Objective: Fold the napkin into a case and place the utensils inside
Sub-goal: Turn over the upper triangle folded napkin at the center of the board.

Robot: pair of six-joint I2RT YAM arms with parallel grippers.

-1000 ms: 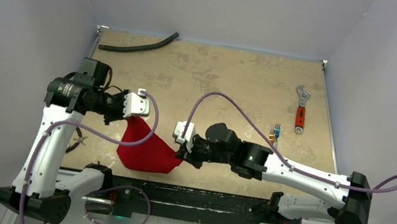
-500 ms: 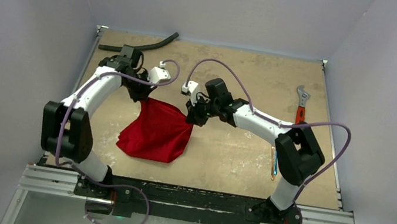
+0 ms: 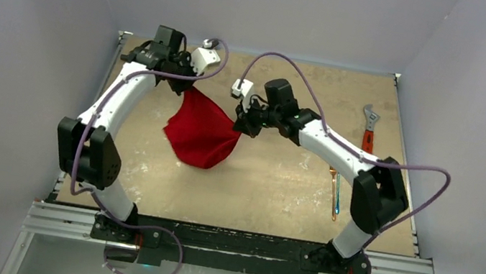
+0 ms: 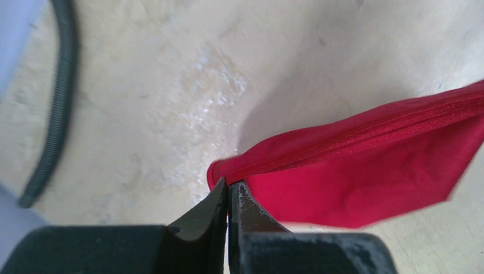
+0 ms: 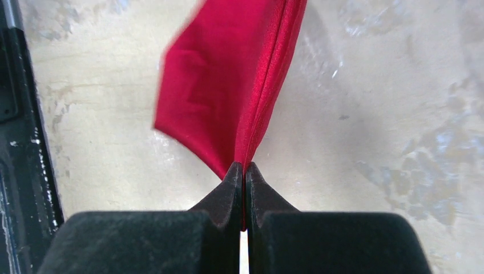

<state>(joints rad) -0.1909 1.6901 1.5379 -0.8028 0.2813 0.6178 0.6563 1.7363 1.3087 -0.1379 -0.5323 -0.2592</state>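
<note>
Above the worktop's [image 3: 276, 186] far half, the left end effector [image 3: 187, 89] and right end effector [image 3: 241, 124] each clamp a corner of the red napkin [image 3: 201, 134], slung between them

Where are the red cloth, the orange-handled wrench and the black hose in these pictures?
Bright red shiny cloth napkin [image 3: 201, 131]: top view, middle of the cloth.
Orange-handled steel wrench [image 3: 369, 141]: top view, on its orange handle.
Black curved ribbed hose [image 4: 59, 108]: left wrist view, midway along its visible length.
</note>
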